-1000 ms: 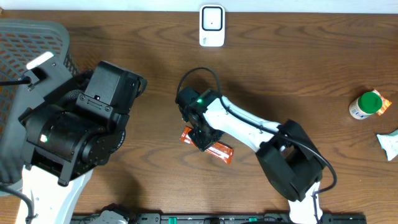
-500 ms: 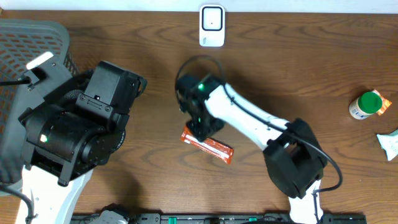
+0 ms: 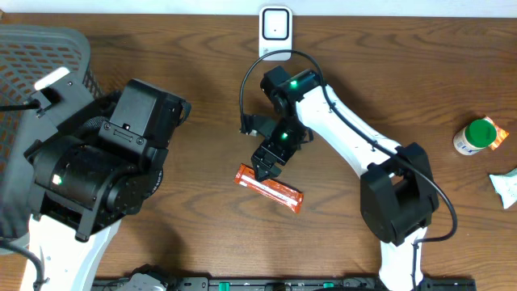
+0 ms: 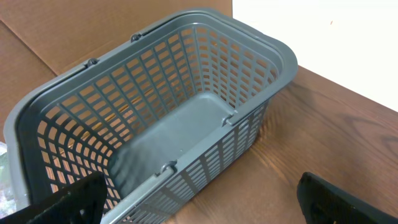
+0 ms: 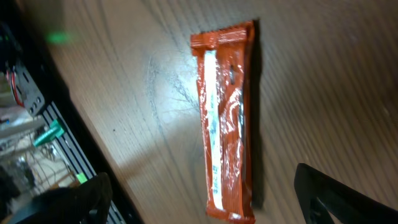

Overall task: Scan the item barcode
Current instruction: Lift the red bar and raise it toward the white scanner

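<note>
Hanging right claw (image 3: 266,164), spread wide and gripping nothing, just above orange bar (image 3: 271,188) lying flat on table (image 3: 194,56), apart from scanner (image 3: 275,32). Pointing left claw (image 4: 202,202), also apart, at grey basket (image 4: 280,50).

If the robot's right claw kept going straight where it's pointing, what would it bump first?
Probably the orange foil-wrapped snack bar lying flat on the brown wooden table; the right gripper points down at it, jaws open. Depth is unclear, so it might touch wood beside it.
</note>
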Tool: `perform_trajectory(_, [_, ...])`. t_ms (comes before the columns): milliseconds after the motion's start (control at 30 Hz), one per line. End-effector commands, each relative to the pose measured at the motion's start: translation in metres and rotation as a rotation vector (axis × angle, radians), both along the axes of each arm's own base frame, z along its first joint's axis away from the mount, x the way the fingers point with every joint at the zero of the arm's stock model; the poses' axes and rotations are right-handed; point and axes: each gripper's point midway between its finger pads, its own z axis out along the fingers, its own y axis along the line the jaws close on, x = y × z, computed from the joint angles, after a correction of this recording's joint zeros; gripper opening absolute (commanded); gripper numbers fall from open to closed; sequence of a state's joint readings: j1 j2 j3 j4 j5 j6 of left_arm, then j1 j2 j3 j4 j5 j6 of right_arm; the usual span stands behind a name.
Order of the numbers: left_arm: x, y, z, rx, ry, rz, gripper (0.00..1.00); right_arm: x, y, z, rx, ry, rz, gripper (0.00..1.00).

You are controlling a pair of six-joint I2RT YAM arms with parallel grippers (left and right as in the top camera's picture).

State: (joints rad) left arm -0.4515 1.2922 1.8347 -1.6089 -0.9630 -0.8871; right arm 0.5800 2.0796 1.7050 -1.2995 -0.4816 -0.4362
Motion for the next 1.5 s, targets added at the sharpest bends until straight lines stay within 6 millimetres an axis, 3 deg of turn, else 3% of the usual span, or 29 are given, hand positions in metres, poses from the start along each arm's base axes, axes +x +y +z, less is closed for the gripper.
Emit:
perform_trajectory(0, [-0.005, 0.004, 0.0, 0.011, 0.015, 0.012, 0.98, -0.012, 0.005, -0.028, 0.021, 0.069, 0.092, 0.89])
perform_trajectory(233, [-0.005, 0.004, 0.0, 0.011, 0.015, 0.012, 0.98, -0.017, -0.001, -0.062, -0.037, 0.144, 0.092, 0.85])
perform_trajectory(533, [-0.005, 0.004, 0.0, 0.011, 0.015, 0.012, 0.98, -0.03, 0.005, -0.074, -0.062, 0.18, 0.123, 0.8])
perform_trajectory(733, [-0.005, 0.004, 0.0, 0.01, 0.015, 0.012, 0.98, -0.048, 0.009, -0.081, -0.092, 0.189, 0.169, 0.63])
perform_trajectory(967, [-0.005, 0.004, 0.0, 0.011, 0.015, 0.012, 0.98, -0.054, 0.001, -0.103, -0.147, 0.164, 0.172, 0.21])
perform_trajectory(1067, [-0.005, 0.004, 0.0, 0.011, 0.015, 0.012, 0.98, -0.054, 0.001, -0.103, -0.145, 0.162, 0.172, 0.01])
perform_trajectory(1333, [-0.005, 0.004, 0.0, 0.011, 0.015, 0.012, 0.98, -0.048, 0.007, -0.094, -0.159, 0.172, 0.11, 0.01])
perform_trajectory(1467, [-0.005, 0.004, 0.0, 0.011, 0.015, 0.012, 0.98, -0.033, 0.022, -0.057, -0.079, 0.213, 0.046, 0.01])
